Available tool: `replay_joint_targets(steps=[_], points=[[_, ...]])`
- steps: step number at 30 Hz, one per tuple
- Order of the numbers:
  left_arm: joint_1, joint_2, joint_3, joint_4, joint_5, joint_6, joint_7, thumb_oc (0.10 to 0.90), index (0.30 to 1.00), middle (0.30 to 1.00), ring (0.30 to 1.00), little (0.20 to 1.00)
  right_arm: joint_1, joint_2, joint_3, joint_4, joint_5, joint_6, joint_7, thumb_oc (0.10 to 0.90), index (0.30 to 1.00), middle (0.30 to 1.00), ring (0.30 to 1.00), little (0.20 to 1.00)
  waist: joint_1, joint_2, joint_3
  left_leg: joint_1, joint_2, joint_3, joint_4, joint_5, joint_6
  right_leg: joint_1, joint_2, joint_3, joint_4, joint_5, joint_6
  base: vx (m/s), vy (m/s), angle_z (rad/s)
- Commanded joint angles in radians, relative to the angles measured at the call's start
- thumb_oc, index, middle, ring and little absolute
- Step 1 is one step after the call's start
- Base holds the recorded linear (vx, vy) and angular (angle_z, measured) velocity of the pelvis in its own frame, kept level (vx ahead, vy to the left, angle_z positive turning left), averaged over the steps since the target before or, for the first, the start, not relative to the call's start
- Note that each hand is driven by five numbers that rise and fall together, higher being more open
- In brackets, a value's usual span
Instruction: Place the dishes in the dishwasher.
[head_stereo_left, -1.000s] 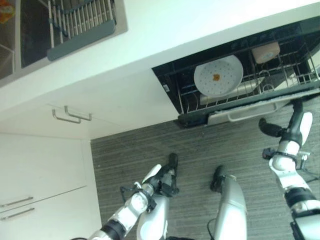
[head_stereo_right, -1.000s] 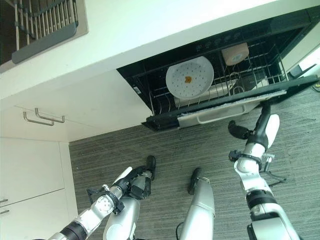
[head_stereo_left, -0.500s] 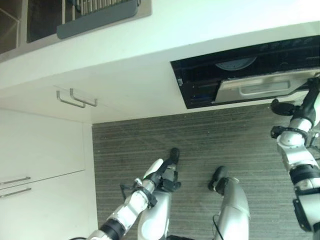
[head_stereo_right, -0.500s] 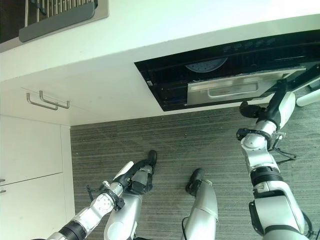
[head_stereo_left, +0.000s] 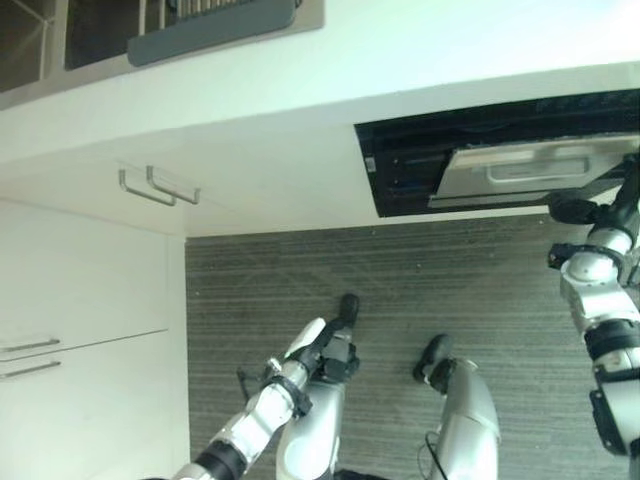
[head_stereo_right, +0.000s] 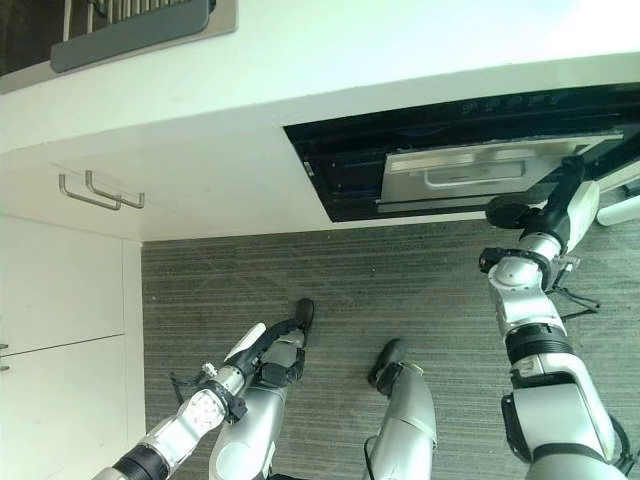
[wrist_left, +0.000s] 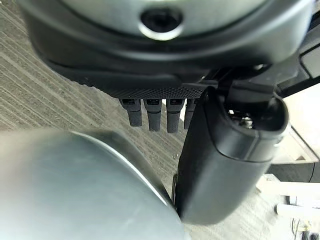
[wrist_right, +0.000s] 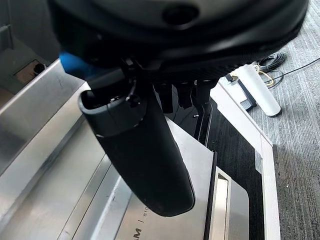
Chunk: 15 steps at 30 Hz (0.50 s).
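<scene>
The dishwasher (head_stereo_right: 340, 170) is a dark opening under the white counter. Its drawer's steel front panel (head_stereo_right: 470, 172) with a bar handle (head_stereo_left: 525, 172) sits almost flush in that opening and hides what lies inside. My right hand (head_stereo_right: 565, 190) rests against the panel's right end with straight fingers (wrist_right: 180, 95), its thumb (wrist_right: 140, 150) spread apart over the steel face (wrist_right: 60, 175); it holds nothing. My left hand (head_stereo_left: 340, 330) hangs low over the floor, with relaxed fingers (wrist_left: 150, 112) and nothing in it.
A sink with a grey drying rack (head_stereo_left: 210, 15) sits in the counter at the upper left. White cupboards with bar handles (head_stereo_left: 160, 187) line the left side. A white tube-shaped object (wrist_right: 257, 90) and cables lie on the striped grey floor (head_stereo_left: 300, 260) right of the dishwasher.
The drawer has slid into the dishwasher, taking the white plate and the cup out of sight. My right hand followed it inward. The camera view also shifted.
</scene>
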Motion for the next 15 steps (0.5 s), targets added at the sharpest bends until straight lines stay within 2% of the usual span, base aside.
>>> replay_joint_targets(steps=[1,12,15], points=[[0.181,0.235,-0.079,0.012,0.131,0.060,0.006,0.800,0.900,0.900,0.900,0.900,-0.510,-0.062,0.234,-0.237,-0.232,-0.363,0.031,0.800,0.900,0.900,0.900,0.900,0.143,-0.007,-0.007,0.056,-0.081,0.015,-0.027,-0.109,0.120,0.091,0.024,0.038,-0.015,-0.059,0.036,0.00,0.000,0.00],[0.186,0.244,-0.098,0.006,0.142,0.048,-0.006,0.800,0.900,0.900,0.900,0.900,-0.564,-0.071,0.250,-0.233,-0.243,-0.384,0.021,0.800,0.900,0.900,0.900,0.900,0.157,-0.004,-0.007,0.075,-0.085,0.006,-0.037,-0.105,0.119,0.128,0.017,0.028,-0.026,-0.058,0.041,0.05,0.028,0.04],[0.186,0.263,-0.100,-0.010,0.124,0.048,-0.013,0.800,0.900,0.900,0.900,0.900,-0.569,-0.069,0.248,-0.243,-0.218,-0.405,0.015,0.800,0.900,0.900,0.900,0.900,0.160,-0.011,-0.007,0.065,-0.088,0.004,-0.028,-0.109,0.124,0.127,0.023,0.027,-0.022,-0.055,0.045,0.06,-0.024,0.02]])
